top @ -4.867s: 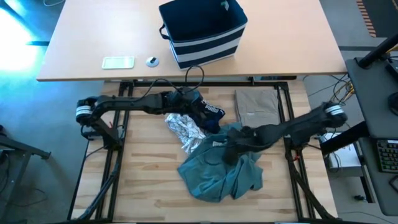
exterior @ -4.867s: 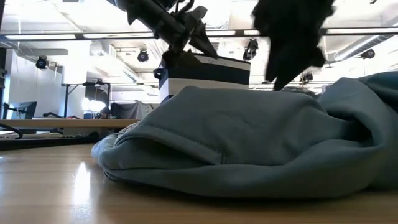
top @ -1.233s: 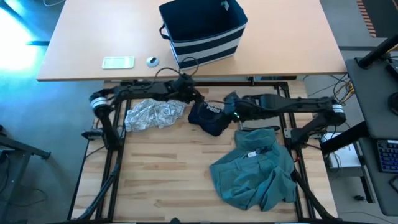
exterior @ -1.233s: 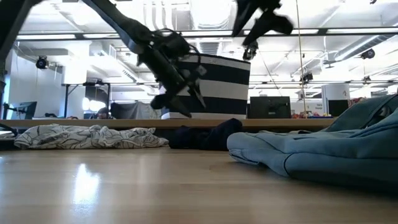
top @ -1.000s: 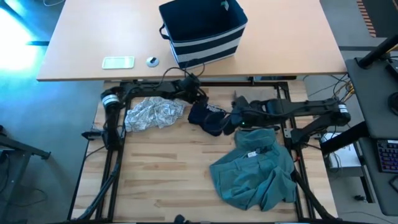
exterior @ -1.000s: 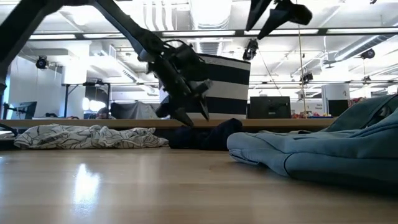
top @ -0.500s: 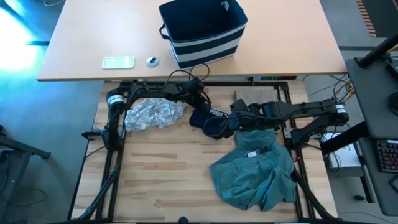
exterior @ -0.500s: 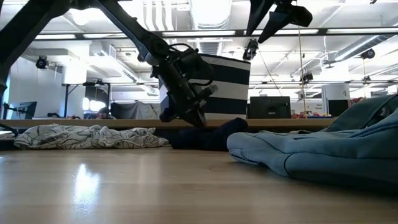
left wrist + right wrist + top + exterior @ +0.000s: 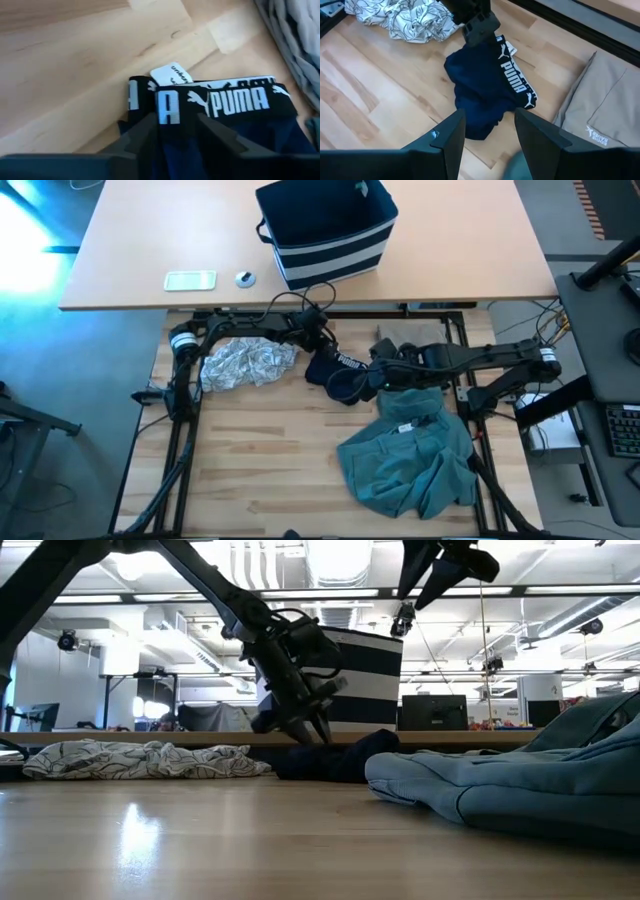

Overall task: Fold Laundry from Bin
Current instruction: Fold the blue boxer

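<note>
Sorting looks finished but folding has barely begun: the bin (image 9: 327,230) sits on the far table at 12 o'clock, apparently emptied, while the tan garment (image 9: 600,107) lies flat and seemingly folded at about 1 o'clock of the work table (image 9: 250,450). The grey-white patterned garment (image 9: 245,363) at 10 o'clock, the teal-green garment (image 9: 405,455) at 4 o'clock and the dark navy garment (image 9: 340,375) near the centre lie crumpled. The left claw (image 9: 176,131) is down on the navy garment's white-printed waistband, its fingers partly closed astride the band; whether it truly grips I cannot tell. The right claw (image 9: 489,132) hovers above the same garment, fingers parted, holding nothing.
</note>
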Controlling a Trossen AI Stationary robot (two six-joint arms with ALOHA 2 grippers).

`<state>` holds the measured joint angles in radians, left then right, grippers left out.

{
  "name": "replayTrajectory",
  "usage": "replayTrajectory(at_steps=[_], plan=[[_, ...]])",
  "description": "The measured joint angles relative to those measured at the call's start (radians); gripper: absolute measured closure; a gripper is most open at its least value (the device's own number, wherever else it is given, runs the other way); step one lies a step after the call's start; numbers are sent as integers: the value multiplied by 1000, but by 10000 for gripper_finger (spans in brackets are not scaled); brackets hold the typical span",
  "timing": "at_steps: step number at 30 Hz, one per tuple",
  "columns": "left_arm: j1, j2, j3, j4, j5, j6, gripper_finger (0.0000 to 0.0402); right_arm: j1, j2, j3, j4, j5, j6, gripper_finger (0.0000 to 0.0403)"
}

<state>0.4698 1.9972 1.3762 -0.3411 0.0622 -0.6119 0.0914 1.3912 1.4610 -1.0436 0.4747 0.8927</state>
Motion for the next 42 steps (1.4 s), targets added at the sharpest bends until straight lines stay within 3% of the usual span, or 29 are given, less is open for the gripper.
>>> replayTrajectory(at_steps=[6, 14, 20, 27, 33, 38, 42], plan=[[0, 7, -7, 3, -37, -1, 208, 0, 0, -5, 0, 0, -3, 236], [-21, 61, -8, 56, 10, -48, 215, 0, 1, -5, 0, -1, -19, 236], [-49, 68, -8, 81, -1, -45, 264, 0, 1, -5, 0, -2, -18, 236], [-70, 46, -8, 105, 10, -28, 385, 0, -3, -5, -2, -4, -23, 236], [-71, -160, -8, 105, 58, 8, 398, -1, -66, -6, -23, 4, -37, 236], [-79, -397, -7, 101, 56, 100, 400, -13, -119, -6, -22, 89, -88, 236], [-78, -493, -6, 53, 65, 126, 400, -40, -145, -6, -21, 129, -98, 236]])
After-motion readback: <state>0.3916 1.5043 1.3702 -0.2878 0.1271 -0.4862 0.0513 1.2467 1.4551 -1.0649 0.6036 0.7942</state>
